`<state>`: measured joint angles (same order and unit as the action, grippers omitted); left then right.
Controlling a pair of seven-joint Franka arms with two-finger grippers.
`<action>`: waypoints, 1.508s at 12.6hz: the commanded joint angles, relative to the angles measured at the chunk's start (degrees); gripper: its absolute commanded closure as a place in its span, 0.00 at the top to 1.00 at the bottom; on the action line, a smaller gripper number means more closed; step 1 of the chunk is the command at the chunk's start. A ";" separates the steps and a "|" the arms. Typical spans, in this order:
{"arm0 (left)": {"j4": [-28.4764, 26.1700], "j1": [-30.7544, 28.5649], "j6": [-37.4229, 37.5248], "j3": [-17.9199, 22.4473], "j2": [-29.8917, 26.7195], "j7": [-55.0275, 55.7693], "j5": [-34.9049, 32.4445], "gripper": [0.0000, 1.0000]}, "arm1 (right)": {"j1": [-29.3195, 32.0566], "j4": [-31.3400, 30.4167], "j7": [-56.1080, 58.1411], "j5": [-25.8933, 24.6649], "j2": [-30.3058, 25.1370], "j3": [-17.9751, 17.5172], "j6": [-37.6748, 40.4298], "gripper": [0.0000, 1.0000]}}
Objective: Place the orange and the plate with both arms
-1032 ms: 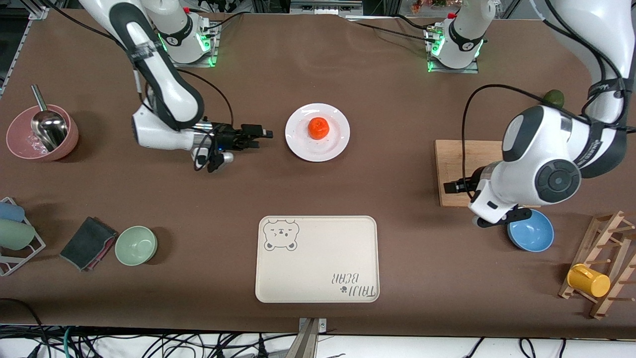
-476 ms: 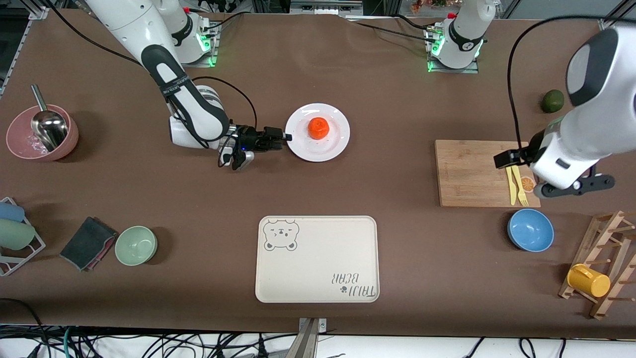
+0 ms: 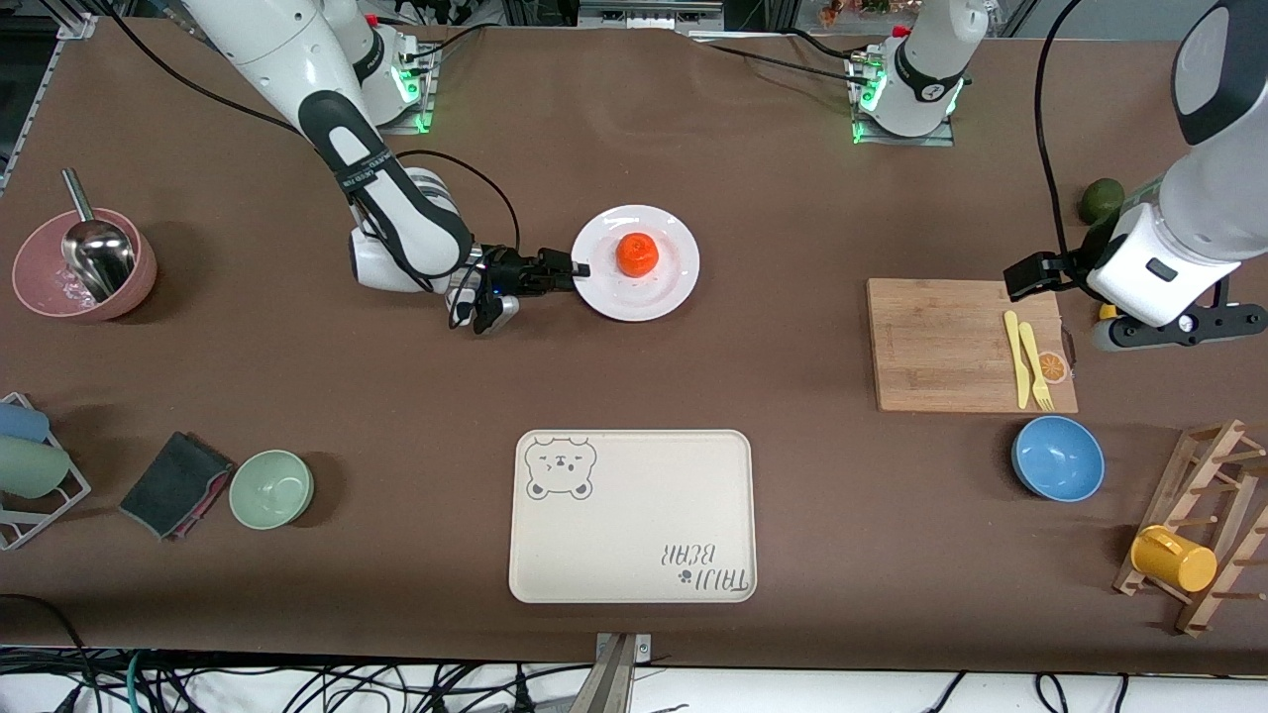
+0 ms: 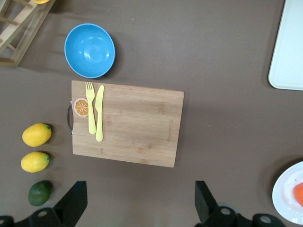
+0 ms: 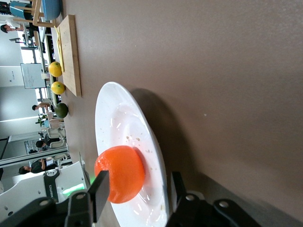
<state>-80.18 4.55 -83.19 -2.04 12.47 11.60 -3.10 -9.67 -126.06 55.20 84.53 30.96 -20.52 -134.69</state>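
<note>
The plate (image 3: pixel 636 263) sits on the brown table (image 3: pixel 792 515), about mid-table, farther from the front cam than the cream tray (image 3: pixel 632 516) w/ the bear on it. The orange (image 3: pixel 637 254) sits on the plate, near its middle.

The right gripper (image 3: pixel 578 268) is low at the plate's rim, on the side toward the right arm's end. In the right wrist view its fingers (image 5: pixel 176 187) are on both sides of the rim, one above & one under. They are partly apart, and I can't tell if they squeeze the rim yet.

The left gripper (image 4: pixel 141 201) is up in the air over the table by the wood board (image 3: pixel 969 344), near the edge toward the left arm's end. Its fingers are wide apart w/ nothing in them. This arm is moving.

On the board lie a yellow fork (image 4: pixel 90 107) & knife (image 4: pixel 99 112). The blue bowl (image 3: pixel 1058 458) is nearer the front cam than the board. 2 lemons (image 4: pixel 36 134) & a dark green fruit (image 4: pixel 39 193) sit beside the board.
</note>
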 commanded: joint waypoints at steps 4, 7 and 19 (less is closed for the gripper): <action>-1.29 0.98 -0.57 4.83 -1.04 -5.79 4.31 1.00 | -2.19 0.37 2.63 1.95 1.56 -0.48 -2.68 0.58; -1.64 3.01 -1.62 8.63 -1.04 -9.23 6.17 1.00 | -2.28 0.46 4.30 1.87 1.65 -0.40 -2.85 0.22; -2.26 2.13 -5.14 8.99 -0.61 -11.95 6.35 1.00 | -2.81 2.56 5.45 1.69 2.09 -0.39 -3.47 0.00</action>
<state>-81.59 6.58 -87.49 6.38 12.48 1.08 1.85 -12.14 -124.79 59.39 84.98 32.61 -20.58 -137.30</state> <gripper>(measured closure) 0.000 0.960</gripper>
